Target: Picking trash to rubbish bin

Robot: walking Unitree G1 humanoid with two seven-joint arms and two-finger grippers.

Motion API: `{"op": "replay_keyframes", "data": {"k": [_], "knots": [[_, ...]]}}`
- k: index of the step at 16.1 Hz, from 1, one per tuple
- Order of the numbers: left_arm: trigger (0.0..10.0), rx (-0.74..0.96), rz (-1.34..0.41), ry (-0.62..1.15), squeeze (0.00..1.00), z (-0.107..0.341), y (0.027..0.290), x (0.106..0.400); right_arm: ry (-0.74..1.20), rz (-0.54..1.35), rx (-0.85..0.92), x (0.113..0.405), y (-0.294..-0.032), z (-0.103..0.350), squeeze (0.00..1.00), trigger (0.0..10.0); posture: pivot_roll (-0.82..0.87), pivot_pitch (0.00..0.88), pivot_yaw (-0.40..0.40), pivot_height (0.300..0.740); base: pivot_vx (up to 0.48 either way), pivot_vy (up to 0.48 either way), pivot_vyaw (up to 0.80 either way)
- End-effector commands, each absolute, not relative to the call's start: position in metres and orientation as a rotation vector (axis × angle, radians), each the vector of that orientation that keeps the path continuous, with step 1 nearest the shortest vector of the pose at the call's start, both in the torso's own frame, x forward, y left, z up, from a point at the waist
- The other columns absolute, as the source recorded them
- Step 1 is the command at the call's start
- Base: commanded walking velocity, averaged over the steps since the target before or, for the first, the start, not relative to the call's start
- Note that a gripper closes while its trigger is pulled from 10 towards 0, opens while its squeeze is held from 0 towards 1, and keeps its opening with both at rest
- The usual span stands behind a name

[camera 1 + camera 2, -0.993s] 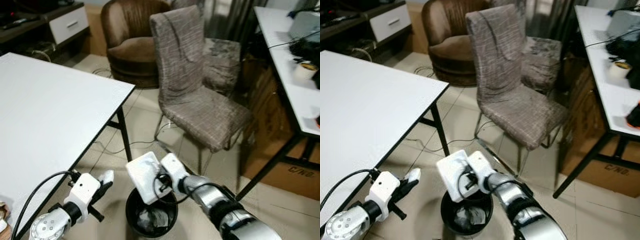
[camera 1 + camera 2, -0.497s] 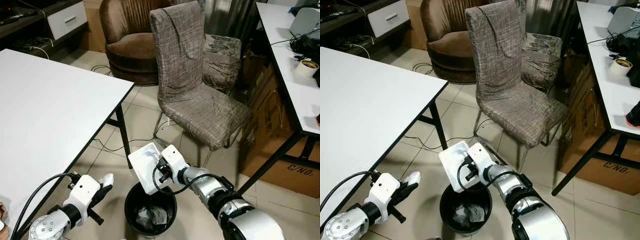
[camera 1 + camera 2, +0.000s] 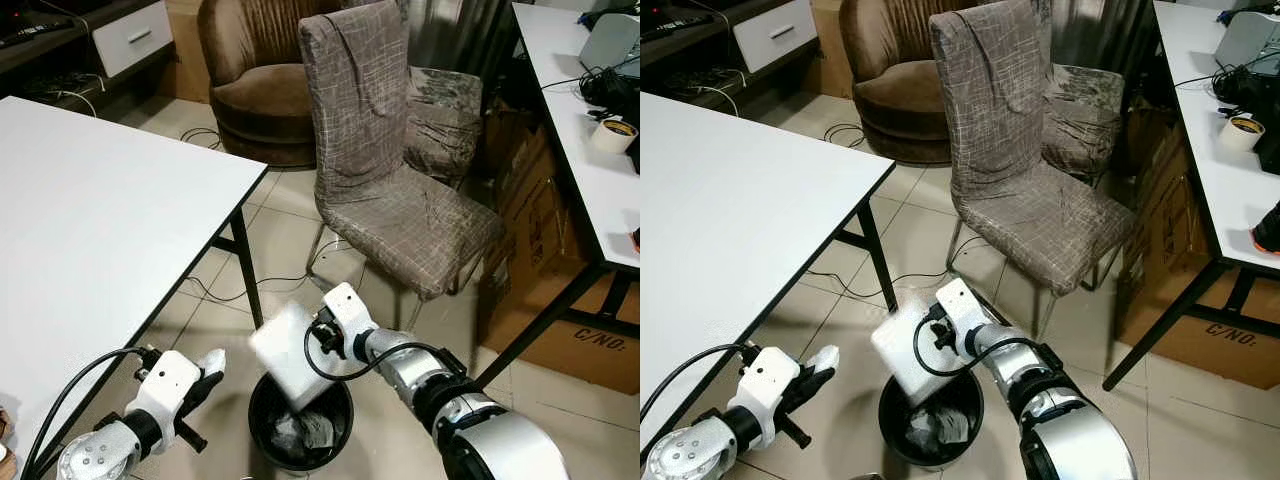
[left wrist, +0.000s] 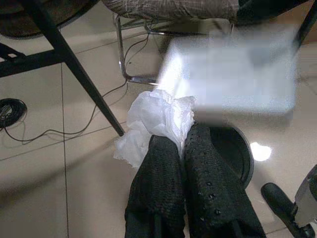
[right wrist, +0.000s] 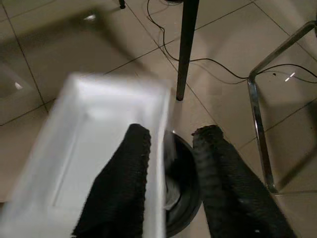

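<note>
- Eye views: the bin [image 3: 300,428] is round, black and glossy, standing on pale beige floor tiles [image 3: 290,240]; crumpled white and grey trash [image 3: 300,435] lies inside it.
- A white foam tray [image 3: 291,352], rectangular with smooth flat sides, hangs tilted just above the bin's rim, its lower corner over the opening.
- The right gripper [image 3: 316,345] is above the bin, and the silver right arm reaches to it from the lower right with the wrist bent down. In these views I cannot tell if its fingers pinch the tray.
- The left gripper [image 3: 205,368] is left of the bin, at about table-top height, with a white tissue [image 3: 214,358] at its tip; the left arm is low and bent.
- Left of the bin stands a table [image 3: 90,230] with a smooth white top and thin black legs. Behind the bin is a chair [image 3: 385,170] in a grey-brown woven cover with pale crossing lines, on chrome legs.
- Right of the bin, a cardboard box [image 3: 590,350] has dark print; I read only some letters like "C/NO.".
- Left wrist view: the two black textured fingers [image 4: 163,183] are pressed together on the crumpled, soft tissue [image 4: 156,121]. The bin [image 4: 235,153] is just past them, and the tray [image 4: 237,74] is blurred above it.
- Right wrist view: the two black knobby fingers [image 5: 124,183] stand apart, with the tray's [image 5: 94,163] rim between them; it looks loose. The bin [image 5: 183,193] is directly under it.
</note>
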State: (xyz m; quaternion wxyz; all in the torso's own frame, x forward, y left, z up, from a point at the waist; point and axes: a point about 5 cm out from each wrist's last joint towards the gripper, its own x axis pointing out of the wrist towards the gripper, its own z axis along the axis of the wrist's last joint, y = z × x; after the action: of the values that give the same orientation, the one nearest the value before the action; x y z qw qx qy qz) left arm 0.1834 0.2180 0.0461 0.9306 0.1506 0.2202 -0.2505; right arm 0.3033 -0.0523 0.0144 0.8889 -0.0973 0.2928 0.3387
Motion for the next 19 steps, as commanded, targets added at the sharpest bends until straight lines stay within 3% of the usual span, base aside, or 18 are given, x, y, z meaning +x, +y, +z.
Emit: {"op": "replay_keyframes", "data": {"k": [1, 6, 7, 8, 9, 12, 14, 16, 19], "knots": [[10.0, 0.326, -0.496, 0.443, 0.0, 0.051, 0.221, 0.184, 0.605, 0.685, -0.196, 0.306, -0.053, 0.017, 1.0, 10.0, 0.13, 0.049, -0.025, 0.74, 0.0, 0.0, 0.0], [10.0, 0.33, -0.481, 0.433, 0.0, 0.048, 0.216, 0.191, 0.599, 0.669, -0.273, 0.301, -0.059, 0.01, 1.0, 10.0, 0.09, 0.037, -0.015, 0.74, 0.0, 0.0, 0.0], [10.0, 0.332, -0.476, 0.431, 0.0, 0.046, 0.213, 0.194, 0.596, 0.665, -0.275, 0.298, -0.062, 0.006, 0.88, 10.0, 0.08, 0.032, -0.011, 0.74, 0.0, 0.0, 0.0], [10.0, 0.323, -0.466, 0.428, 0.0, 0.045, 0.21, 0.196, 0.594, 0.657, -0.264, 0.296, -0.064, 0.004, 0.71, 10.0, 0.07, 0.03, -0.008, 0.74, 0.0, 0.0, 0.0], [10.0, 0.3, -0.434, 0.434, 0.0, 0.041, 0.205, 0.204, 0.582, 0.632, -0.22, 0.294, -0.07, 0.002, 0.0, 10.0, 0.06, 0.032, -0.006, 0.74, 0.0, 0.0, 0.0], [10.0, 0.206, -0.436, 0.464, 0.0, 0.019, 0.175, 0.232, 0.522, 0.614, -0.117, 0.271, -0.099, -0.008, 0.0, 10.0, -0.02, 0.032, 0.014, 0.74, 0.0, 0.0, 0.0], [10.0, 0.212, -0.491, 0.49, 0.0, 0.011, 0.156, 0.245, 0.515, 0.612, -0.154, 0.249, -0.116, -0.011, 0.0, 10.0, -0.06, 0.034, 0.031, 0.74, 0.0, 0.0, 0.0], [10.0, 0.281, -0.609, 0.543, 0.0, -0.001, 0.132, 0.257, 0.502, 0.626, -0.148, 0.221, -0.128, -0.001, 0.0, 10.0, -0.12, 0.043, 0.053, 0.74, 0.0, 0.0, 0.0], [10.0, 0.388, -0.617, 0.597, 0.0, -0.01, 0.123, 0.269, 0.502, 0.661, -0.107, 0.198, -0.138, 0.028, 0.0, 10.0, -0.16, 0.053, 0.068, 0.74, 0.0, 0.0, 0.0]]}}
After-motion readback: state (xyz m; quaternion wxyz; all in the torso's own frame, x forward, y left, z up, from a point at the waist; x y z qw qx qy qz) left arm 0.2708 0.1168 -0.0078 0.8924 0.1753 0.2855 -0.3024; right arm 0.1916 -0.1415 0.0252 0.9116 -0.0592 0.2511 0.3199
